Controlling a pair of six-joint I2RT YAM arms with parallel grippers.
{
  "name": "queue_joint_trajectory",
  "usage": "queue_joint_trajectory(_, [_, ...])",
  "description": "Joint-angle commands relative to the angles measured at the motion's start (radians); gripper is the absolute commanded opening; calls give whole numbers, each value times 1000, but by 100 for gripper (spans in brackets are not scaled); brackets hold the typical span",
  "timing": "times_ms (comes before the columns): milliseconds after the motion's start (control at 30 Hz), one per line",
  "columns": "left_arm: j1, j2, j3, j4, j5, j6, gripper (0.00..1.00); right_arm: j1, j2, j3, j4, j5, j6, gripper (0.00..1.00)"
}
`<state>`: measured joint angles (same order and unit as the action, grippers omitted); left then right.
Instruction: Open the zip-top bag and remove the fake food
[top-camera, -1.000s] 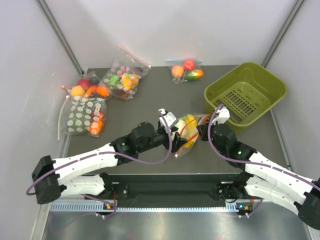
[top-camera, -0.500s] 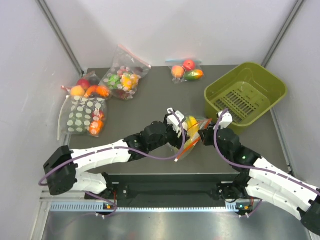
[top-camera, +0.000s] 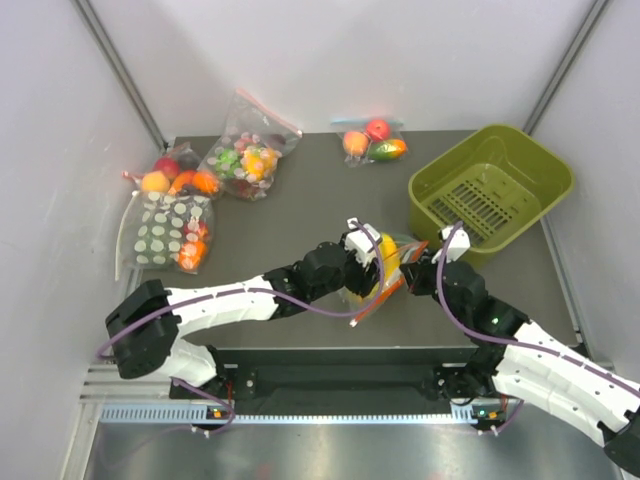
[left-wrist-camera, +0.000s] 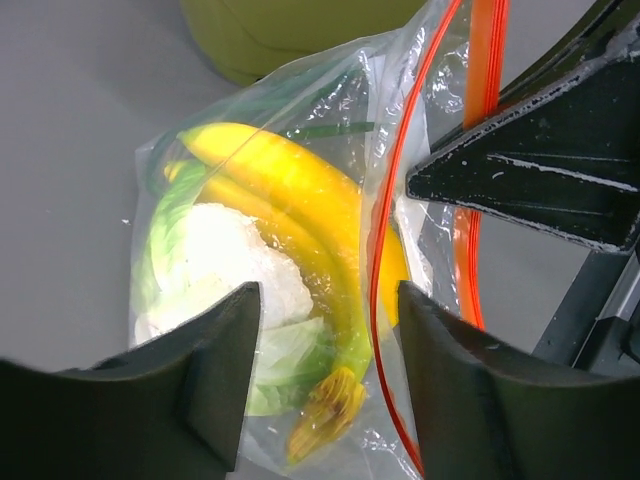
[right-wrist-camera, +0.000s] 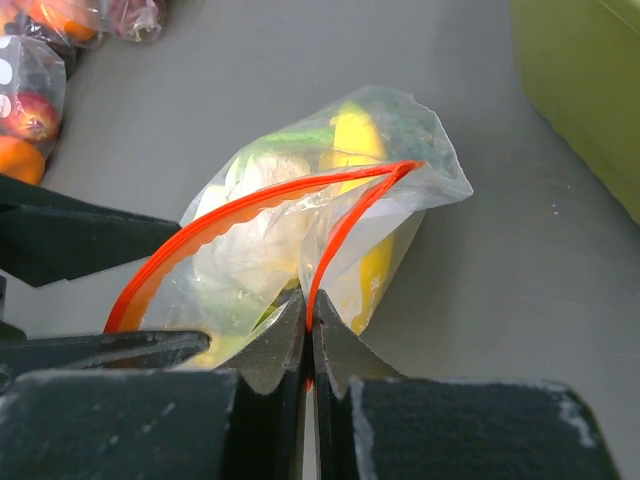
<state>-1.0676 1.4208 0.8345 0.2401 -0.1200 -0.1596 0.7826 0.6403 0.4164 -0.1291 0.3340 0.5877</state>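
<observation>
One zip-top bag (top-camera: 378, 282) is held up over the counter, its mouth parted. Left fingers (left-wrist-camera: 215, 340) stand apart, facing bananas (left-wrist-camera: 290, 200) and cauliflower (left-wrist-camera: 225, 260); next, close on the bag's edge. Right fingers (right-wrist-camera: 270, 350) clamp the zip strip (right-wrist-camera: 230, 215).

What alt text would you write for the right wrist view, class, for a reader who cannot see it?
The right end effector, shut, pinches one red-orange zip edge of the zip-top bag, whose mouth gapes open. Yellow bananas and a pale cauliflower head show inside. A grey table lies behind.
</observation>
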Motion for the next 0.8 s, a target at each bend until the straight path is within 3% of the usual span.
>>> queue_joint_trajectory(0, [-3, 26, 46, 74, 16, -3, 56, 9, -14, -4, 6, -10, 11, 0])
queue_joint_trajectory(33, [-2, 32, 49, 76, 11, -3, 46, 10, -14, -4, 5, -10, 11, 0])
queue_joint_trajectory(133, [-2, 59, 58, 71, -9, -1, 26, 10, -24, -4, -6, -13, 12, 0])
queue_joint_trajectory(167, [-2, 75, 61, 67, -20, -1, 12, 12, -27, -2, -10, -12, 12, 0])
queue_joint_trajectory(233, [-2, 81, 67, 45, -81, 3, 2, 14, -34, -4, -27, -10, 17, 0])
queue_joint_trajectory(433, [0, 3, 32, 27, -240, 8, 0, 23, -47, -21, -63, 3, 37, 0])
queue_joint_trajectory(767, [0, -264, -38, -62, -487, 25, 0, 38, 12, -21, -52, 22, 52, 0])
